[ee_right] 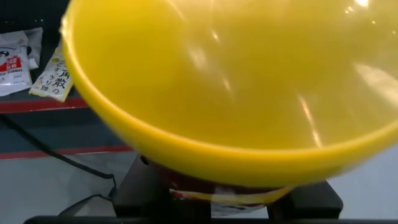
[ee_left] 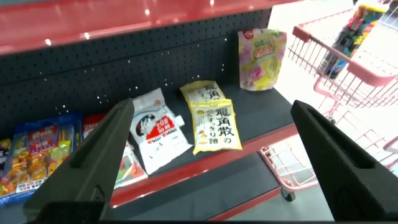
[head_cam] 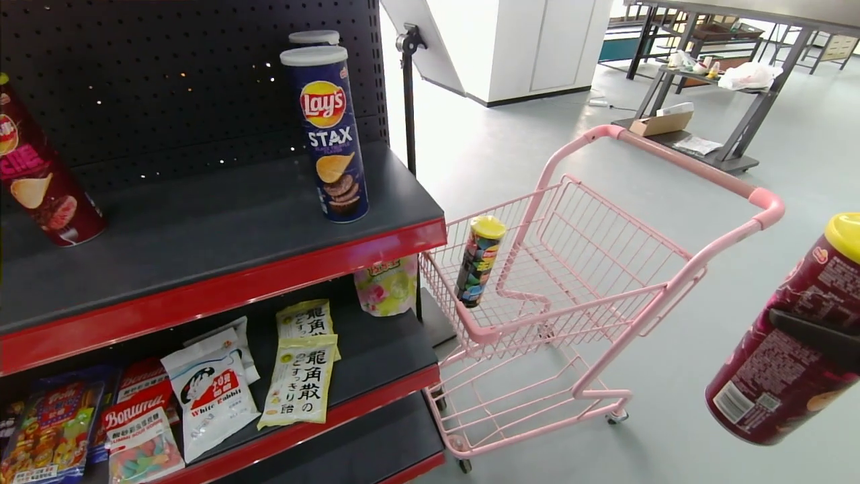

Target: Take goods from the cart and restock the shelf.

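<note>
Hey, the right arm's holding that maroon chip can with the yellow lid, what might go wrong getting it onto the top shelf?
1. The maroon can hangs tilted in the right gripper, on the far side of the pink cart from the shelf. Swinging across, it may clip the handle.
2. The tall blue can stands upright near the top shelf front edge. A nudge while placing could topple it.
</note>
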Controlling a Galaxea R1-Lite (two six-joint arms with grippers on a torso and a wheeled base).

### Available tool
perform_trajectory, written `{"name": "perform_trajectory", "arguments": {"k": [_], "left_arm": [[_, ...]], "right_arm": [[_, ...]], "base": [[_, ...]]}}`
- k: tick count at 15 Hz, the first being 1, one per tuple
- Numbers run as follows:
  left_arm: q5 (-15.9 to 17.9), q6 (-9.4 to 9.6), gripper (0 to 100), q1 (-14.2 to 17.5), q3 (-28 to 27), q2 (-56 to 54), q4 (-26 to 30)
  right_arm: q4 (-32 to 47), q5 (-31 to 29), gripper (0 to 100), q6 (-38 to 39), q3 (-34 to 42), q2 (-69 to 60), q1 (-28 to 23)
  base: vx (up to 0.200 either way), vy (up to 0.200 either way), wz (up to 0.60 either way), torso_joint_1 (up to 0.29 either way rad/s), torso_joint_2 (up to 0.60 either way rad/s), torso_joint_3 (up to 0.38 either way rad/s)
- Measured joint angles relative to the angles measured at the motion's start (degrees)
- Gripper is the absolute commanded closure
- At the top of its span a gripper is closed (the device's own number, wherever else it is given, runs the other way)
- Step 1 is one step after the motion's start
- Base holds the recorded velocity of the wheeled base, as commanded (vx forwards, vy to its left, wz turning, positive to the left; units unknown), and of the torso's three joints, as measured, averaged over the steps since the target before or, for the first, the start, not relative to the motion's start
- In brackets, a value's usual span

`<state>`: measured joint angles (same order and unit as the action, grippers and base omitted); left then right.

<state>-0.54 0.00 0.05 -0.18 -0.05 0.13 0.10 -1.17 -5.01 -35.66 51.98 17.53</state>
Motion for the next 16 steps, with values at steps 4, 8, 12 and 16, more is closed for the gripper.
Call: {"name": "perform_trajectory", "arguments": {"k": [4, 8, 12, 16], "left_arm": [[0.02, 0.0, 0, 0.02, 0.0, 0.0, 0.02], [0.29, 0.93, 0, 0.02, 0.0, 0.0, -0.02], [1.77, 0.43, 0, -0.16, -5.85, 1.48, -0.04], [4.74, -1.06, 0, -1.39, -20.15, 10.87, 2.71]], "right_arm": [[-0.15, 1.38, 100, -0.11, -0.22, 0.5, 0.05], [-0.28, 1.39, 100, -1.23, -0.48, 1.54, -0.06], [-0.3, 1.52, 100, -2.79, -0.17, 2.1, -0.09], [-0.65, 1.49, 100, -3.25, -1.35, 3.8, 0.0]], "base": [[0.0, 0.0, 0.0, 0.243, -0.6, -0.361], [0.0, 0.0, 0.0, 0.198, -0.45, -0.262], [0.0, 0.0, 0.0, 0.033, -0.09, -0.047], [0.0, 0.0, 0.0, 0.0, 0.0, 0.0]]}}
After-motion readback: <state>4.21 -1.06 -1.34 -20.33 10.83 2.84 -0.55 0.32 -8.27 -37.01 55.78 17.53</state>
